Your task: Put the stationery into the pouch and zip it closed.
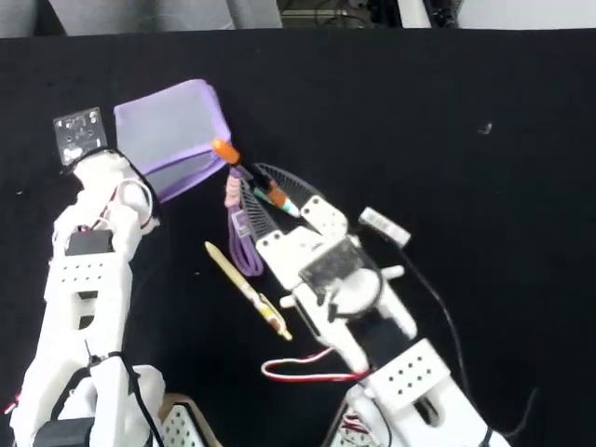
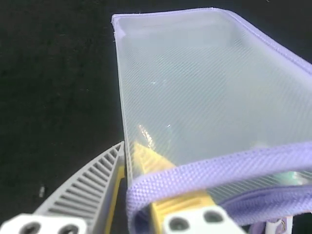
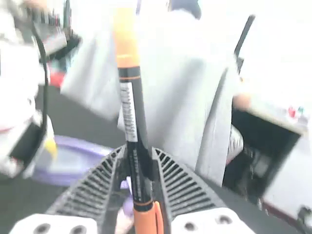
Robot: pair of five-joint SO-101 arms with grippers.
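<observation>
Pouch (image 1: 168,130): lilac mesh, held up at the far left of the bench (image 1: 466,112), its mouth turned toward the right arm as far as we can tell; left jaws clenched on its hem, with one yellow pad showing through the mesh in the left wrist view.

Marker (image 1: 253,179): black barrel with orange ends; right jaws grasping it near its rear end, its leading orange tip just at the lower corner of the pouch; we cannot tell whether the tip has crossed the hem.

Pen (image 1: 247,289): yellow, lying loose on the bench between the two arms, apart from the pouch; untouched.

Strap (image 1: 244,244): purple loop trailing below the pouch corner, beside the right jaws; we take it for the pouch's own.

Step in hand, by our judgement: loading, first item, with the marker presented at the mouth; nothing seen inside the pouch yet.

Next move, as we reckon it: slide the marker along its own length through the opening, then release it only once most of the barrel is inside; left jaws to keep the mouth spread; the strap could foul the path; pen and zip remain.
</observation>
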